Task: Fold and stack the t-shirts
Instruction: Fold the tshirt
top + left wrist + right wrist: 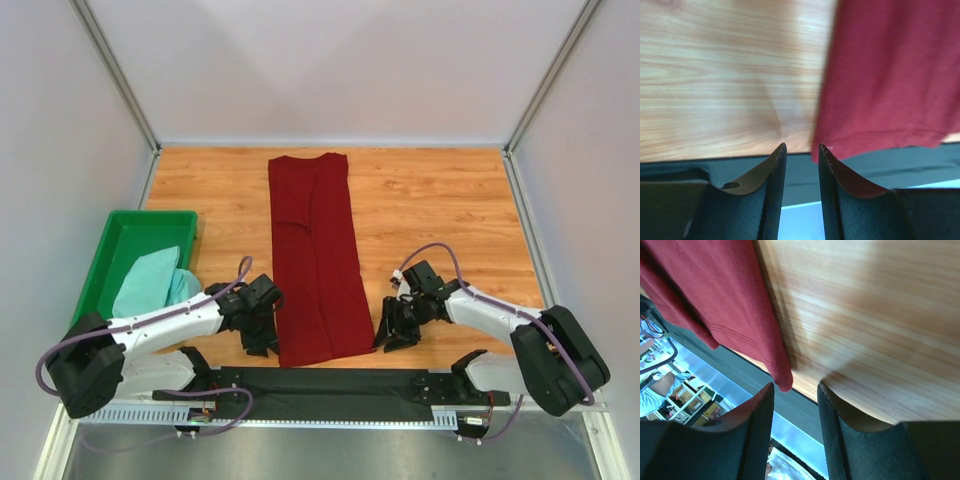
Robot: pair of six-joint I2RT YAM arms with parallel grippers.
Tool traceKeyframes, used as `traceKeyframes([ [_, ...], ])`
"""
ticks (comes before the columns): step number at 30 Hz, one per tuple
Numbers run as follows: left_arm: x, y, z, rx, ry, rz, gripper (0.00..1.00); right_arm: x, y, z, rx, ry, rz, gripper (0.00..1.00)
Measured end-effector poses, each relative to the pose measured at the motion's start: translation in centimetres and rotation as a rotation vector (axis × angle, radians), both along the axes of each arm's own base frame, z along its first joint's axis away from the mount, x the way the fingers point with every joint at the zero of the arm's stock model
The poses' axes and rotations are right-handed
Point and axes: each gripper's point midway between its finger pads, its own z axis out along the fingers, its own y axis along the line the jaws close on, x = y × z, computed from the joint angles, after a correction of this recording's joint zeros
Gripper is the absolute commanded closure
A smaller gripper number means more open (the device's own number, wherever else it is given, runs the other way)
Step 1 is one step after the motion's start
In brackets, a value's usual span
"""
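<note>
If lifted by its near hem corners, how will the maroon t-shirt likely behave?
Probably floppy: the maroon t-shirt lies flat in a long folded strip, so it should sag between lifted corners. Pushed, it would likely bunch on the wooden table rather than slide.

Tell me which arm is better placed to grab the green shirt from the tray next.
Left, probably: the left tool sits near the tray holding the green shirt; the right tool is beyond the red shirt.
</note>
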Motion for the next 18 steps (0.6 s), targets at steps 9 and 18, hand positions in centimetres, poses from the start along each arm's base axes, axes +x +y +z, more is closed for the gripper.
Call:
traceKeyframes([
  [9, -1.2, -0.9, -1.3, -0.06, 0.037, 0.052, 0.61, 0.3, 0.3, 0.0, 0.015, -0.01, 0.005, 0.58],
  [18, -1.0, 1.7, 0.7, -0.003, -0.064, 0.146, 0.59, 0.4, 0.6, 0.0, 0.03, -0.006, 0.009, 0.58],
])
